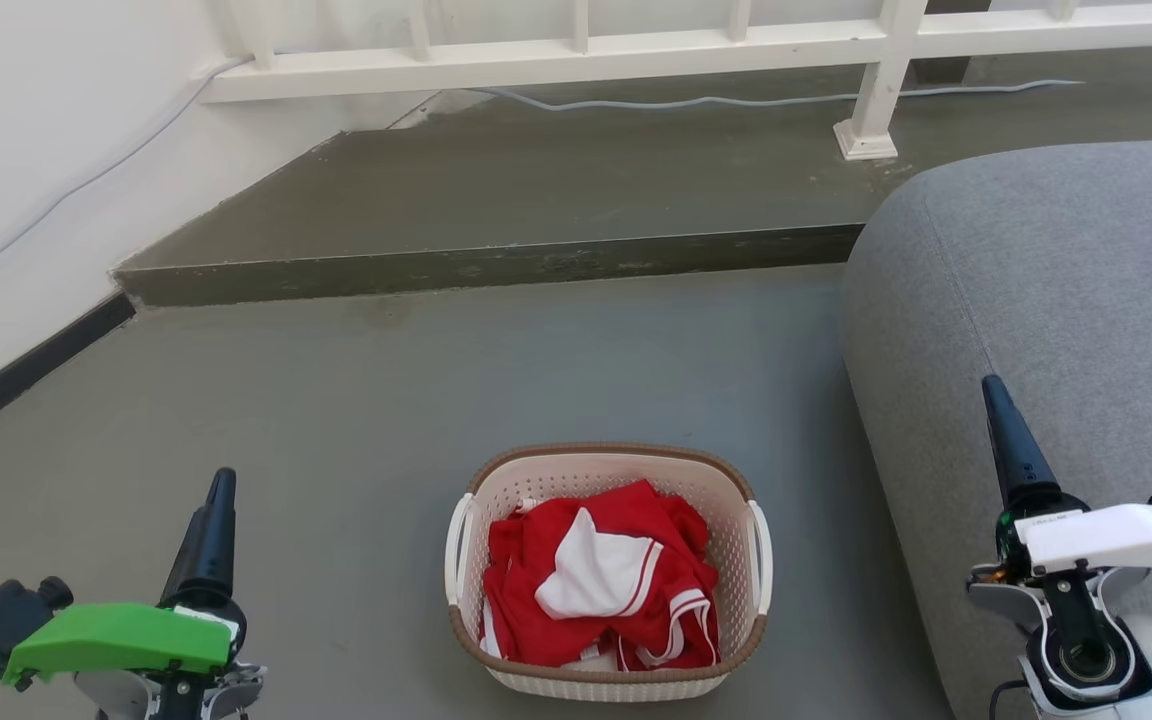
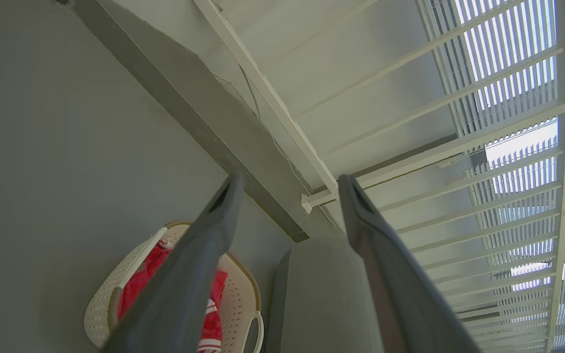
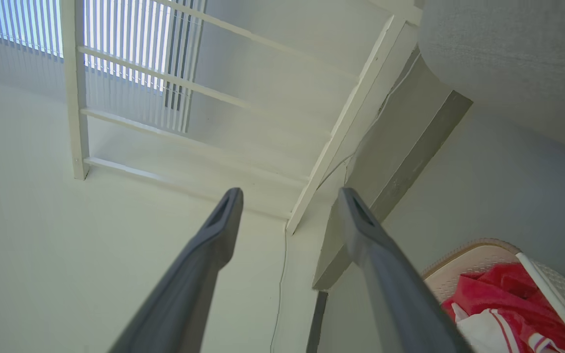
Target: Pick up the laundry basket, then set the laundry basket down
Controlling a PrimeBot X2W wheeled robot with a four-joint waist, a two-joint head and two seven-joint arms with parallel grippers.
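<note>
- Down low in the middle of the head view, standing on the grey floor (image 1: 356, 400): the laundry basket (image 1: 586, 480), upright, with a brown rim all round and a white handle (image 1: 457, 548) on each short side. Red and white clothes (image 1: 626, 590) heaped inside, below the rim.
- To its left, bare floor out to the black skirting (image 1: 26, 370) and the white wall (image 1: 36, 150); plenty of room on that side.
- To its right, just a narrow strip of floor, then the rounded edge of the grey sofa (image 1: 1056, 300), near the right handle but not touching it.
- Beyond, more open floor up to the front edge of a raised step (image 1: 496, 265), with a white railing (image 1: 576, 55) and a pale cable (image 1: 736, 100) on top.
- At lower left, the left gripper (image 1: 222, 485), over bare floor and well apart from the basket.
- At lower right, the right gripper (image 1: 992, 390), against the sofa's side in that view, also apart from the basket.
- From the head, each gripper's fingers lined up one behind the other, so no reading of the gap there.
- From the left wrist, jaws spread wide with nothing between them. Basket low and left, partly behind one finger (image 2: 184, 274), with the sofa's end just beside it. Bright window slats (image 2: 518, 98) past the railing.
- From the right wrist, jaws likewise wide and empty. One corner of the basket at lower right with the sofa bulging above it, and the step's edge running to the wall between the fingers.
</note>
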